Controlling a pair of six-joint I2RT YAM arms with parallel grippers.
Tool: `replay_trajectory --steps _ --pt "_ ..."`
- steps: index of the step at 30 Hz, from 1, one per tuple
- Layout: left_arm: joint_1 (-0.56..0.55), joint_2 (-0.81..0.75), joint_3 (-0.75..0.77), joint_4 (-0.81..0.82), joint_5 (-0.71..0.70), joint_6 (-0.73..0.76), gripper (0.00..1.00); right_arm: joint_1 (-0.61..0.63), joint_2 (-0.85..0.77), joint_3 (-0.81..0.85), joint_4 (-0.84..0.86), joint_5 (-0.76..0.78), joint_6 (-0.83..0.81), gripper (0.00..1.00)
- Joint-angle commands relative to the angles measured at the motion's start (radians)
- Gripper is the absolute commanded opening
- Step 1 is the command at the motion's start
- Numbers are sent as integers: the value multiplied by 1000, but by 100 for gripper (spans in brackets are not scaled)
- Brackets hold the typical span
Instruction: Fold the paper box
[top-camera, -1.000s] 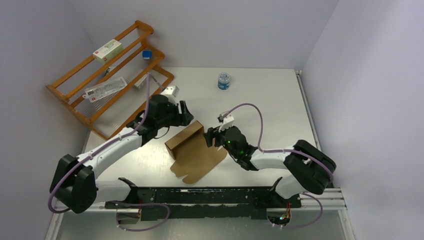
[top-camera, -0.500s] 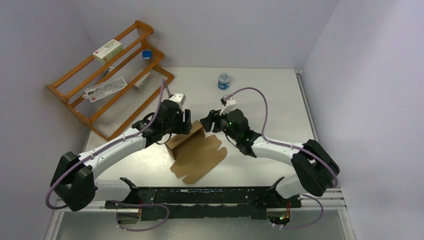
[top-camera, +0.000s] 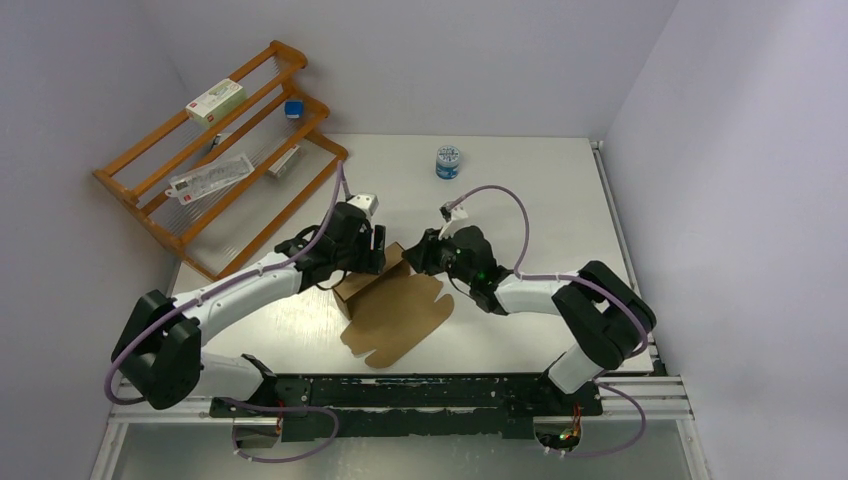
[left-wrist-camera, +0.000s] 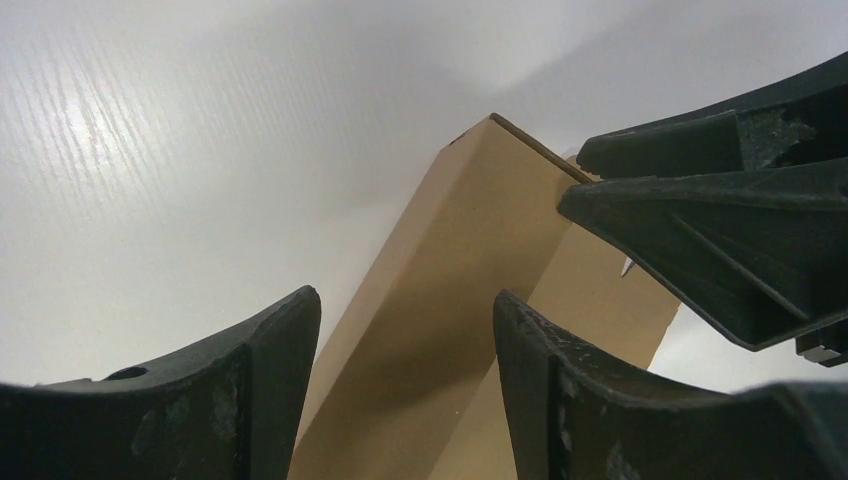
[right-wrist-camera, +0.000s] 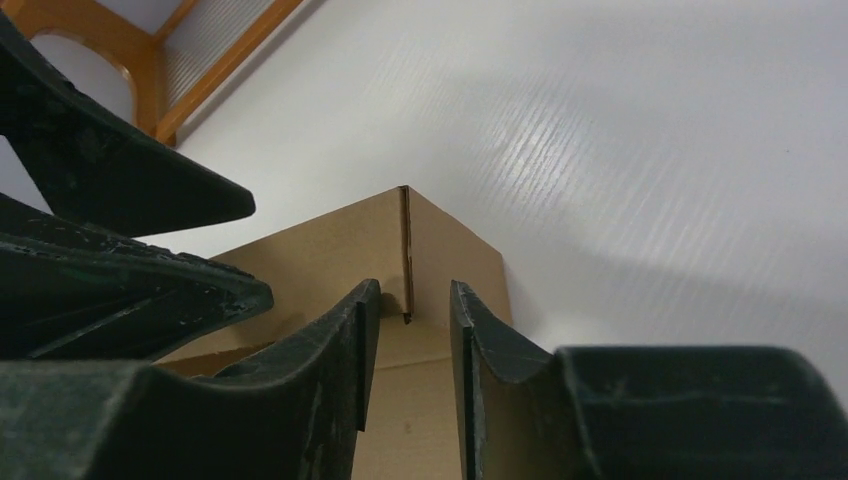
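The paper box (top-camera: 395, 315) is a brown cardboard sheet lying flat on the table, with one long wall (top-camera: 368, 281) folded up at its far-left side. My left gripper (top-camera: 377, 250) hovers open over that wall. In the left wrist view the wall (left-wrist-camera: 440, 290) runs between the wide-apart fingers (left-wrist-camera: 270, 380) of the left gripper (left-wrist-camera: 405, 320). My right gripper (top-camera: 416, 254) meets the wall's far end from the right. Its jaws stand narrow on either side of the box corner seam (right-wrist-camera: 406, 250) in the right gripper (right-wrist-camera: 413, 300) view, with a slim gap on both sides.
A wooden rack (top-camera: 220, 150) holding white cartons and a small blue item stands at the back left. A blue-and-white jar (top-camera: 448, 161) sits at the back middle. The black mounting rail (top-camera: 400, 392) runs along the near edge.
The right gripper has swung up and left to the box's far corner and its jaws have narrowed. The left gripper has moved down, over the raised wall.
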Motion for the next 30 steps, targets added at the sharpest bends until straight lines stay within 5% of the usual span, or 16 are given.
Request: replay_trajectory --steps 1,9,22,30 --pt "-8 18 14 16 38 15 68 -26 40 -49 109 -43 38 33" --pt "-10 11 34 -4 40 23 68 -53 74 -66 172 -108 66 21" --pt "-59 7 141 -172 -25 80 72 -57 -191 5 -115 -38 -70 57" --pt "-90 12 184 -288 -61 107 77 -57 -310 -59 -250 25 -126 66"
